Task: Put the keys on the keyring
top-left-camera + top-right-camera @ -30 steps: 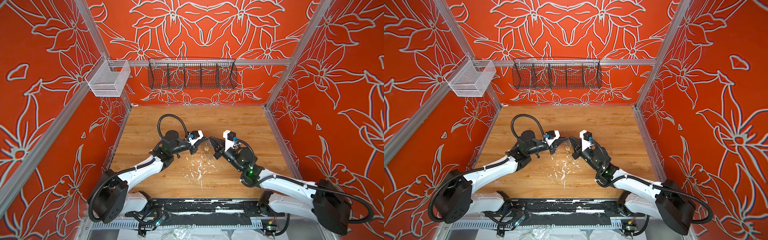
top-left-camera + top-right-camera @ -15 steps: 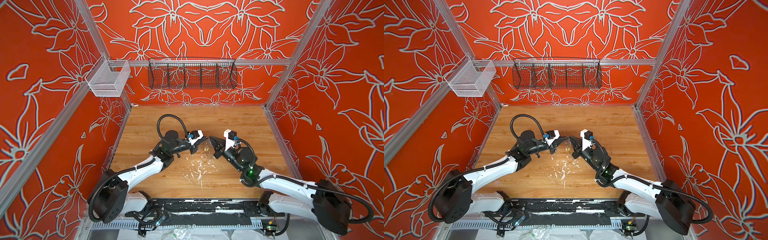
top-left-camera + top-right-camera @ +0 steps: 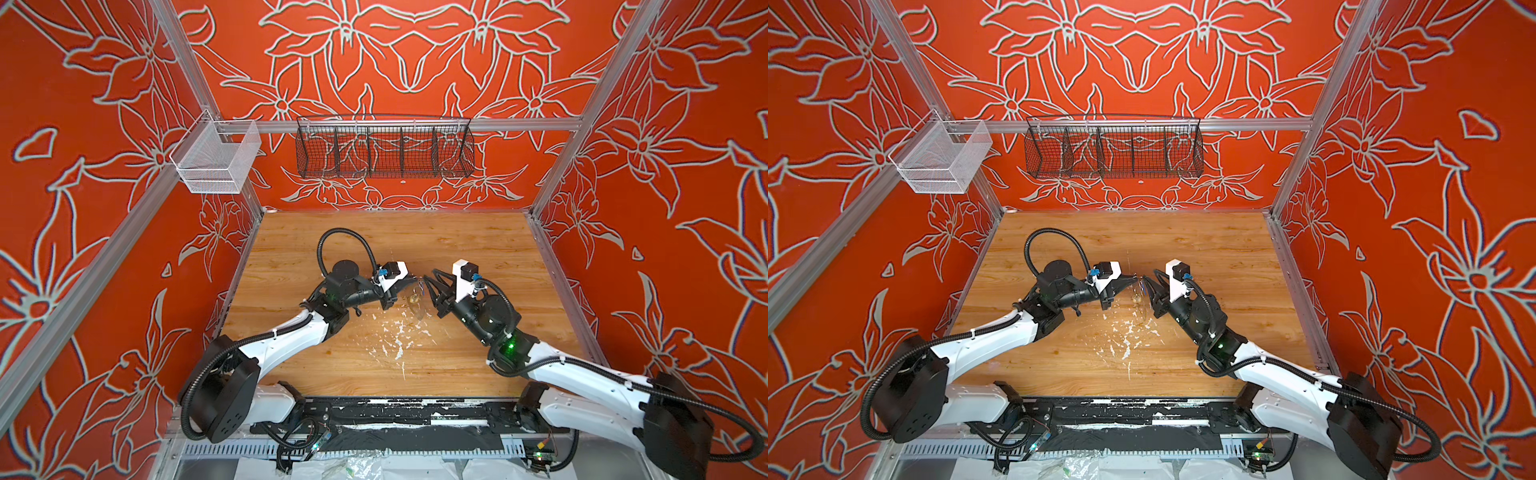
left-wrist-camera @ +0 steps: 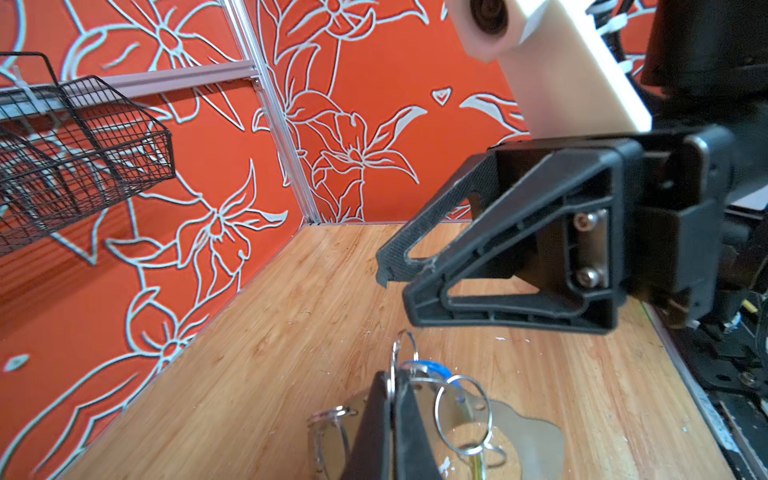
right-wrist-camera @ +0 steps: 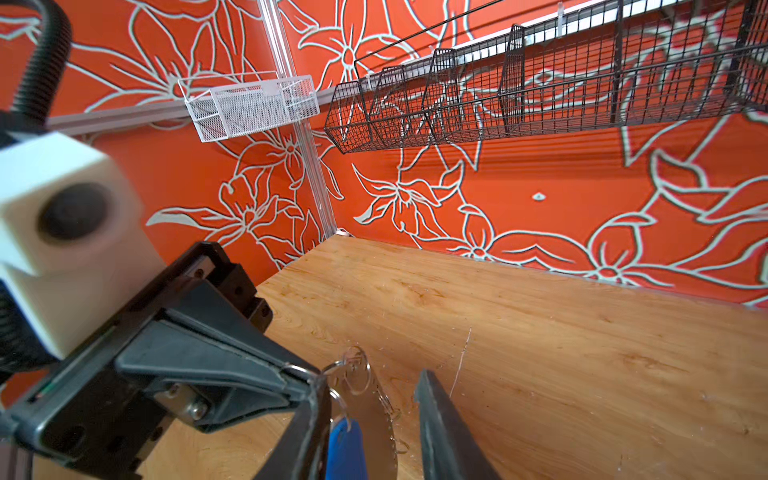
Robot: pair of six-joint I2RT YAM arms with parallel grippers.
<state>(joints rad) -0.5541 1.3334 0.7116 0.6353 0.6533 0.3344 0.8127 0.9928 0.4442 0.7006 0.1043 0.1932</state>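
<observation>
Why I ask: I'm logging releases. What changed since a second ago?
The right gripper opened its jaws, which now stand apart on either side of the keyring; it barely shifted. The left gripper stayed shut on a keyring loop, and nothing else visibly moved.

At the middle of the table you have the left gripper and the right gripper tip to tip. The keyring hangs from the left one, between the right one's jaws. Behind them, the wire basket is on the back wall, and the mesh basket is in the rear left corner.
</observation>
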